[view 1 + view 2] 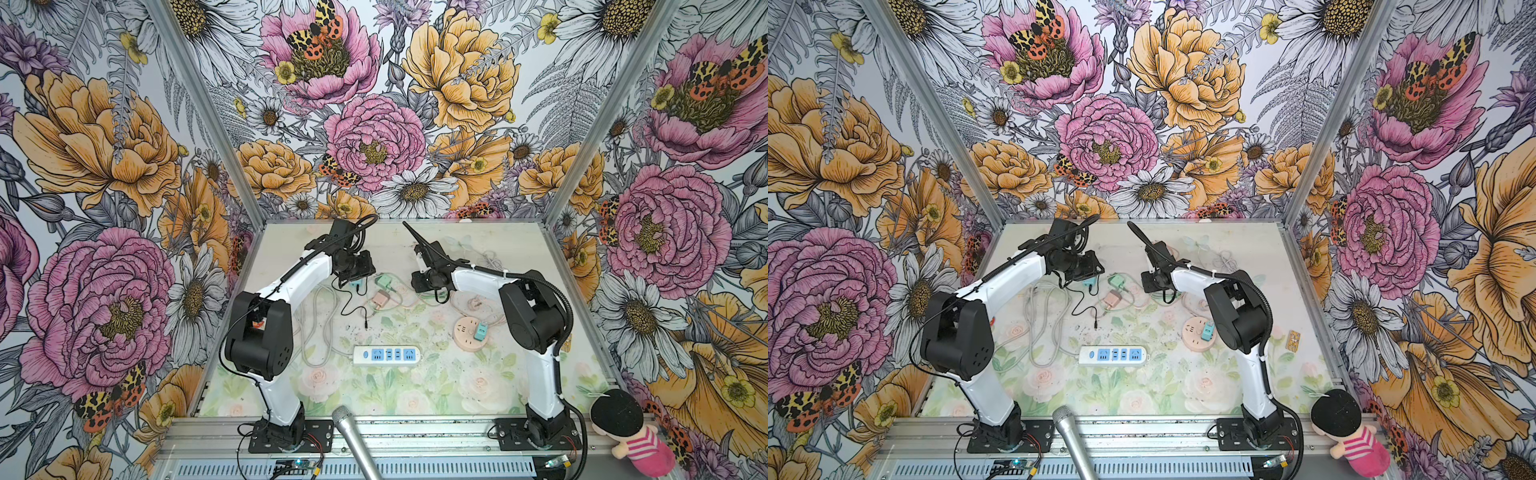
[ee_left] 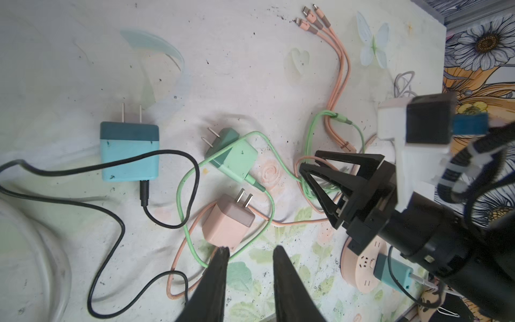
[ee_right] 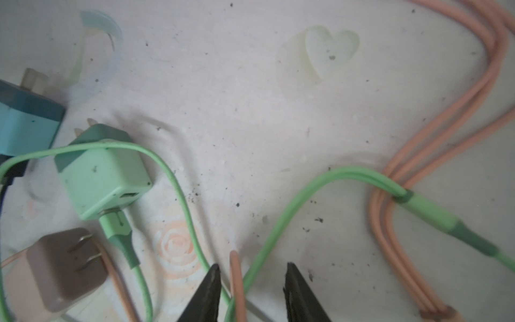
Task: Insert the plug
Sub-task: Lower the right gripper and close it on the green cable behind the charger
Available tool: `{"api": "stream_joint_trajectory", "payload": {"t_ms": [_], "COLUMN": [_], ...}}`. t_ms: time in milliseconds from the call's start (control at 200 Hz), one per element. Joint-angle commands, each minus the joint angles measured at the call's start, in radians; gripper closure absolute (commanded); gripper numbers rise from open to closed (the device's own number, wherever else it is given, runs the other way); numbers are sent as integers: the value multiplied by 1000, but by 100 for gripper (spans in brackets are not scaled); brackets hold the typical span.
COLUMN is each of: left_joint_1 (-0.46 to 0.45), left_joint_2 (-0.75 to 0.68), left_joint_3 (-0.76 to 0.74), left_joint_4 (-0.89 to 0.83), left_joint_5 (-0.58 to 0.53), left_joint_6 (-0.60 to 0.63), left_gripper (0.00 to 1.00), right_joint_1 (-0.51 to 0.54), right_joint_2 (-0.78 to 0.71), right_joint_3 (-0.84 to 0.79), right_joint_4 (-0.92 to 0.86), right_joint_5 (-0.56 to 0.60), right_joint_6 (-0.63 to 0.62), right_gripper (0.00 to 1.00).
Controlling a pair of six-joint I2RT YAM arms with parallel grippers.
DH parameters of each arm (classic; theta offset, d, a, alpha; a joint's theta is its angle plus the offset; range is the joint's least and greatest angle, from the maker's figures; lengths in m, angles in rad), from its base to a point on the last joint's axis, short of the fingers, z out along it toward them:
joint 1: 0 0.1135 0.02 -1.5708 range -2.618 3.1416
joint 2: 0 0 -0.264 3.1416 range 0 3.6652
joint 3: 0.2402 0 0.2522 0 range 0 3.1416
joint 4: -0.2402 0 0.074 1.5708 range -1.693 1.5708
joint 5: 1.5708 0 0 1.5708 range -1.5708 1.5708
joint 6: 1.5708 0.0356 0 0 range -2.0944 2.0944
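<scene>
Only the top views take in the white strip point(image 1: 388, 355) point(image 1: 1113, 355), flat near the middle of the table point(image 1: 519, 237) and well apart from the loose plugs. In those views each wrist hides its own fingers. The left wrist view shows the left gripper point(image 2: 250, 251) with its fingers apart and nothing between them. The pink plug point(image 2: 227, 223) lies prongs up just beyond one fingertip; they do not touch. Past it lie the green plug point(image 2: 234, 159) and the blue plug point(image 2: 129, 156), which has a black cable point(image 2: 144, 192) plugged in and looping across its face. That view also catches the right arm side-on, above a round socket point(image 2: 359, 267) that holds a teal plug point(image 2: 390, 271). The right wrist view shows the right gripper point(image 3: 252, 267) spread, with a pink cable point(image 3: 236, 278) and a green cable point(image 3: 429, 209) running between its fingers, unpinched. The green cable is draped over the green plug, and the cables tangle around the pink one. A microphone point(image 1: 353, 436) and a doll point(image 1: 631, 432) sit at the front rail.
</scene>
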Motion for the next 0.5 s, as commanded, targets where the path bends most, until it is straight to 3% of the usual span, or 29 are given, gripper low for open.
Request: {"api": "stream_joint_trajectory", "payload": {"t_ms": [0,340,495], "left_joint_1": [3,-5,2], "left_joint_2": [-7,-28,-54], "left_joint_3": [26,8,-12], "left_joint_4": [22,22,22], "left_joint_5": [-2,-3,-6], "left_joint_6": [-1,7,11], "left_gripper": [70,70,70], "right_joint_1": [21,133,148], "right_joint_2": [-128,-196,-152], "right_joint_3": [-16,-75,-57], "right_joint_4": [6,11,12], "right_joint_5": [-28,118,76], "right_joint_6": [-37,-291,-302], "right_gripper": [57,56,60]}}
